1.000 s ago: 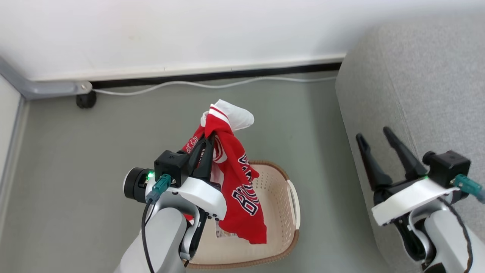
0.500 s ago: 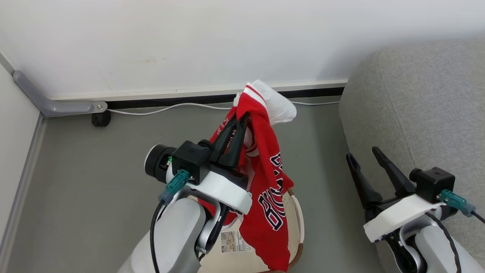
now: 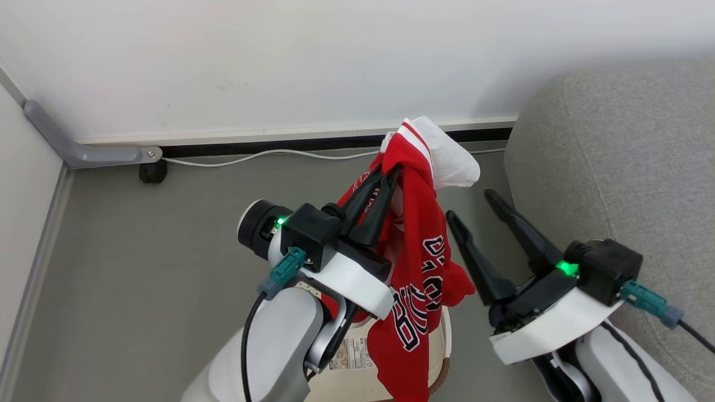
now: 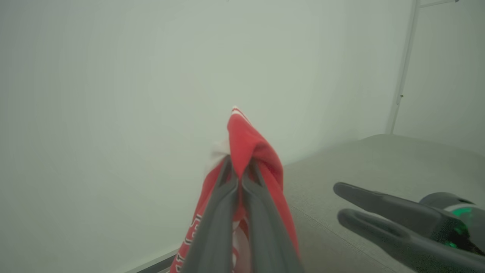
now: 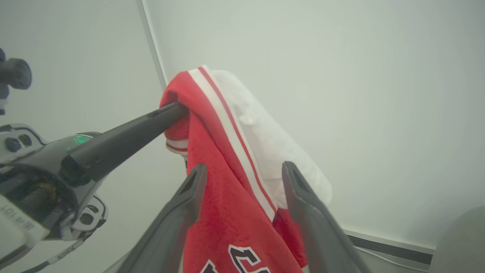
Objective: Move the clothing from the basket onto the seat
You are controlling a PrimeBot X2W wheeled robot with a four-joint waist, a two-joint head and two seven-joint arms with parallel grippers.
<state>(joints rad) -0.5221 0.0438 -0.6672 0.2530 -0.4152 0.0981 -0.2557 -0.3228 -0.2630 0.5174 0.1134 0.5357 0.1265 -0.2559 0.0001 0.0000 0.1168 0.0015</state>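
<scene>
The left end effector point(image 3: 391, 170) was pinched shut on the red clothing point(image 3: 420, 262), holding it high so it hung clear over the basket point(image 3: 445, 341). The right end effector point(image 3: 469, 204) was wide open close beside it, maybe to help carry it to the seat point(image 3: 614, 167).

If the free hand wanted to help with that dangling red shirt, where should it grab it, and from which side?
Probably the striped fold of the jersey just below where the left gripper pinches it, coming from the robot's right. The cloth hangs limp in one bunched drape there, and the open right gripper points at it from that side, fingers spread wide enough to take the fold.
</scene>
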